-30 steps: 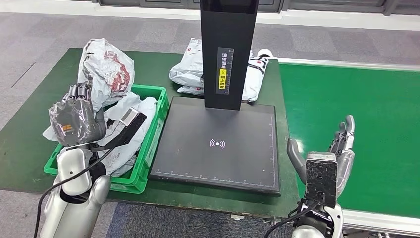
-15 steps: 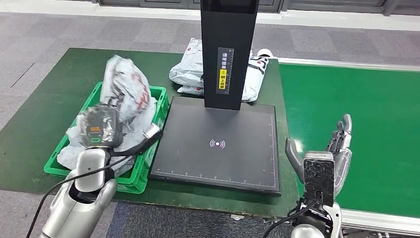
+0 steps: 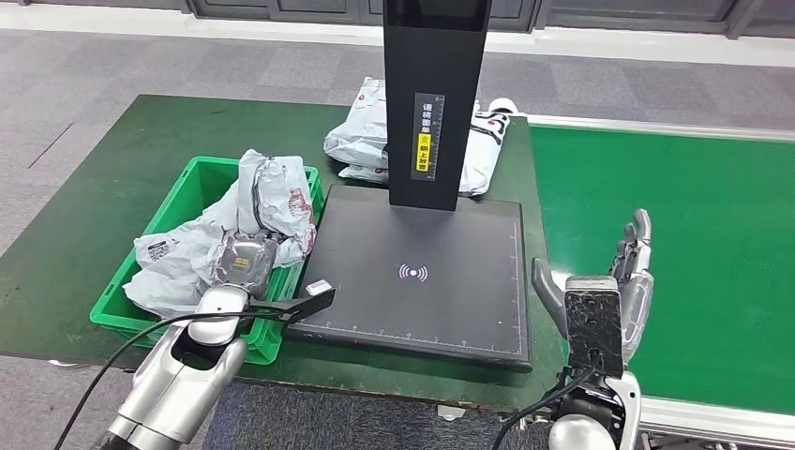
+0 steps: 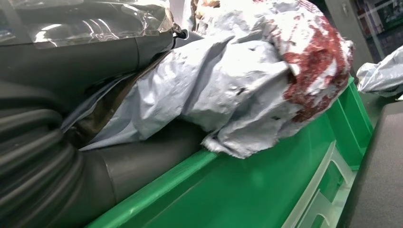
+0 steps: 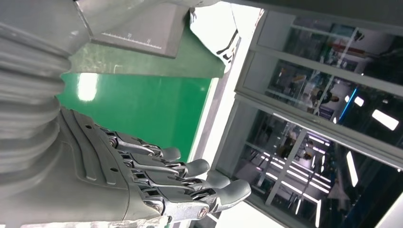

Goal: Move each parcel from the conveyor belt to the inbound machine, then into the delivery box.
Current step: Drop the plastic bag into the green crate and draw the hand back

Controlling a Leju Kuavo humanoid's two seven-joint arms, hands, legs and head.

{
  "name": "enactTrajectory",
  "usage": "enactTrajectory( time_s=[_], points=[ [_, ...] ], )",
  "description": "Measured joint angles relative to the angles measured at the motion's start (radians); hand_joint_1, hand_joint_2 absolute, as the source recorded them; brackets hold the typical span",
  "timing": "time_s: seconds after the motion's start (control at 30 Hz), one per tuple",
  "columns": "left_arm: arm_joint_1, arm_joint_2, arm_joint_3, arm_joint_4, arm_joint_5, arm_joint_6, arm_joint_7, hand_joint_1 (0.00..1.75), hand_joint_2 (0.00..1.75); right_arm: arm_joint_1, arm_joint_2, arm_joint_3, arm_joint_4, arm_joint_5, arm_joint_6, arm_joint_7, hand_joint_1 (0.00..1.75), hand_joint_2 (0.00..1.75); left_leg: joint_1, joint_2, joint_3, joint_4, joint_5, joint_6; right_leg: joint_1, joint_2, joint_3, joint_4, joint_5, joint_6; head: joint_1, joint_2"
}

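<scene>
My left hand point(image 3: 246, 264) grips a crumpled grey parcel with red print point(image 3: 277, 193) low over the right end of the green delivery box point(image 3: 192, 180). In the left wrist view the parcel point(image 4: 256, 80) lies pinned between my thumb and fingers point(image 4: 138, 164), just above the box's green wall point(image 4: 266, 185). Other grey parcels point(image 3: 171, 259) lie in the box. The black inbound machine platform point(image 3: 417, 309) is bare. My right hand point(image 3: 626, 281) hangs open at the edge of the green conveyor belt point(image 3: 694, 216), its fingers point(image 5: 190, 183) straight and holding nothing.
The machine's black column point(image 3: 436, 94) rises behind the platform. Two more grey and white parcels point(image 3: 361, 141) point(image 3: 486, 141) lie on the green table behind it. A grey carpeted floor point(image 3: 84, 66) surrounds the table.
My left hand has carried the parcel from high over the box's left side down and to the right, into the box. The right hand has barely shifted.
</scene>
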Motion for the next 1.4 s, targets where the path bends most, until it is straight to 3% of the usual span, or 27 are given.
enactTrajectory(
  time_s=[0.07,0.4,0.53,0.7,0.87,1.1,1.4],
  points=[
    [-0.008,-0.003,-0.004,0.010,0.000,-0.014,-0.002,0.00,1.75,0.003,0.000,-0.004,0.000,0.003,0.000,0.000,0.00,1.75,0.000,0.000,0.003,0.000,0.000,0.000,0.000,0.000,0.003,0.000,-0.001,0.000,0.000,0.000],
    [-0.035,-0.012,-0.014,0.031,0.000,-0.025,0.029,0.00,1.75,0.016,0.000,-0.009,-0.009,0.011,0.004,0.009,0.00,1.75,-0.001,-0.002,0.004,0.000,0.001,0.001,-0.001,-0.001,0.005,0.000,0.001,0.001,0.000,0.000],
    [-0.035,-0.023,-0.009,0.029,0.000,0.007,0.099,0.00,0.00,0.024,0.000,-0.016,-0.016,0.019,0.007,0.017,0.00,1.75,-0.001,-0.002,0.002,0.000,0.001,0.001,-0.001,-0.001,0.004,0.000,0.001,0.001,0.000,0.000],
    [-0.011,-0.041,0.018,-0.012,0.012,0.103,0.129,0.00,0.00,0.042,0.000,-0.020,-0.035,0.030,-0.003,0.021,0.00,1.75,-0.001,-0.002,-0.002,0.001,0.001,0.001,-0.001,-0.001,-0.002,0.000,0.002,0.001,0.000,0.000],
    [0.003,-0.057,0.039,-0.107,0.064,0.309,0.116,0.00,0.00,0.063,0.000,-0.026,-0.055,0.030,-0.016,0.027,0.00,1.75,-0.001,-0.011,-0.009,0.001,0.003,0.001,-0.001,-0.008,-0.004,0.000,0.002,0.002,0.000,0.000],
    [0.037,-0.076,0.092,-0.257,0.226,0.571,0.067,0.00,0.00,0.062,0.000,-0.026,-0.058,0.022,-0.022,0.024,0.00,1.75,-0.001,0.000,-0.009,0.001,-0.001,0.002,-0.002,0.002,-0.008,0.000,0.002,0.003,0.000,0.000],
    [0.070,-0.084,0.162,-0.355,0.242,0.593,0.070,0.00,0.00,0.058,0.000,-0.026,-0.051,0.018,-0.026,0.021,0.00,1.75,0.000,0.000,-0.009,0.001,0.000,0.000,0.000,0.002,-0.009,0.001,0.002,0.001,0.000,0.000]
  ],
)
